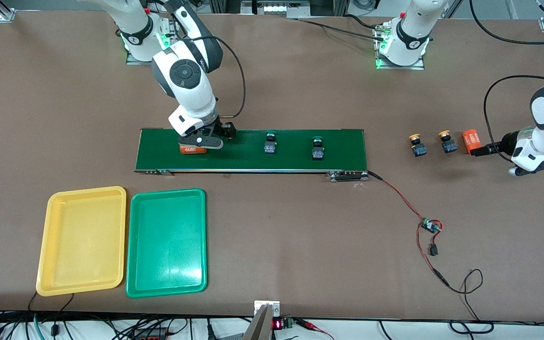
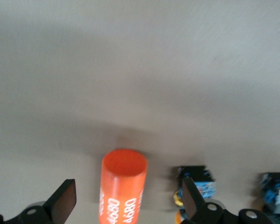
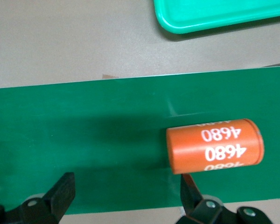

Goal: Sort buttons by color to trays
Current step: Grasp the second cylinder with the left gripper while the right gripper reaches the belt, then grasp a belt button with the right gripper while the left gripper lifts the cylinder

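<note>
The right gripper [image 3: 126, 198] hangs low over the belt [image 1: 253, 151], fingers [image 3: 60, 191] spread, a 4680 cylinder [image 3: 214, 145] lying just off one fingertip. The left gripper [image 2: 128, 200], fingers [image 2: 63, 198] also spread, straddles another cylinder [image 2: 123, 184] on the desk [image 1: 272, 236]. Yellow buttons [image 1: 416, 145] sit beside it; green buttons [image 1: 270, 142] ride the belt. Both trays [image 1: 83, 238] lie empty.

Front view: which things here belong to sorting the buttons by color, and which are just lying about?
Belong to the job:
- two green buttons on the conveyor belt
- two yellow buttons on the table
- yellow tray
- green tray

Just lying about:
- orange 4680 cylinder on the belt
- orange 4680 cylinder beside the yellow buttons
- small circuit board with red wires
</note>
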Controlling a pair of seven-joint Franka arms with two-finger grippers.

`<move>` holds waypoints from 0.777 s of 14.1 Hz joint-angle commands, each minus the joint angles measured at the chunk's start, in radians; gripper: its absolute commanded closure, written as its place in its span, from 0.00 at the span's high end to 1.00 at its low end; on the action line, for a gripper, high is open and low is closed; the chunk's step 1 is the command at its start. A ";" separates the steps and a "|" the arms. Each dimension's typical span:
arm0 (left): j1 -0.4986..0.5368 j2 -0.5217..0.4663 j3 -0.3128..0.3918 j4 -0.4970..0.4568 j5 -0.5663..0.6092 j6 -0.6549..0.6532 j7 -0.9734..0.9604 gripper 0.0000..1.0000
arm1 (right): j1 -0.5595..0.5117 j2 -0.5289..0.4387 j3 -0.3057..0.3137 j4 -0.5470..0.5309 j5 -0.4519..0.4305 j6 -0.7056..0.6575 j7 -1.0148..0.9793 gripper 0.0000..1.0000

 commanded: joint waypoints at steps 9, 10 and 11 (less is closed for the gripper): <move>0.028 0.018 -0.011 -0.103 0.105 0.079 0.008 1.00 | 0.008 0.010 -0.001 0.028 -0.017 0.001 0.079 1.00; 0.029 0.030 -0.006 -0.101 0.115 0.084 0.008 1.00 | 0.008 0.011 -0.001 0.032 -0.017 -0.001 0.079 1.00; 0.028 0.033 0.006 -0.101 0.131 0.093 0.008 1.00 | 0.008 0.011 -0.001 0.034 -0.017 0.001 0.079 1.00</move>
